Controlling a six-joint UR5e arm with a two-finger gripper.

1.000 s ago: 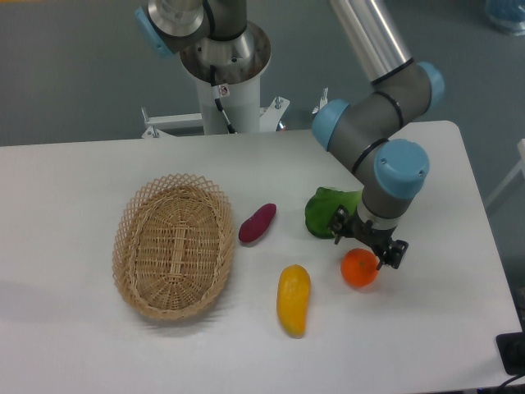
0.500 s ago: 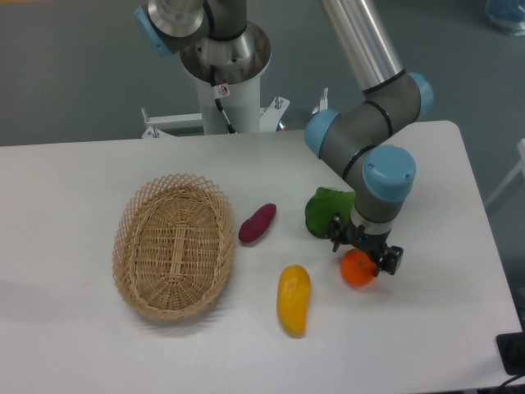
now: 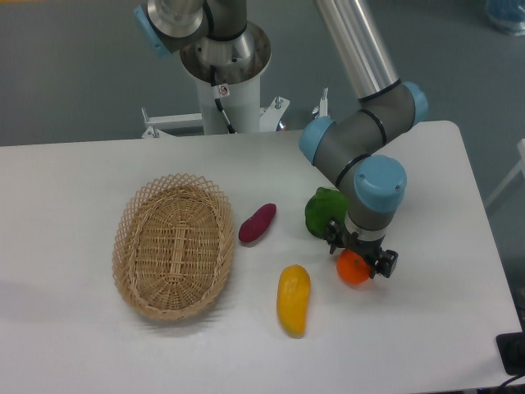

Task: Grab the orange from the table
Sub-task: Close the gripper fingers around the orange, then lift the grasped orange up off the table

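The orange (image 3: 352, 271) is a small round bright-orange fruit on the white table (image 3: 426, 328), right of centre. My gripper (image 3: 359, 253) hangs directly over it, pointing down. Its two black fingers stand spread to the orange's upper left and right, one on each side. The jaws are open, and the wrist hides the top of the orange. The fruit still rests on the tabletop.
A green pepper-like vegetable (image 3: 321, 210) lies just behind the gripper, close to the arm's wrist. A long yellow-orange fruit (image 3: 293, 300) lies to the left of the orange, a purple vegetable (image 3: 257, 223) further left, and a wicker basket (image 3: 173, 245) at the left.
The arm has shifted left and down, bringing the gripper from beside the orange's upper right to straddle it. The orange has shifted slightly left.
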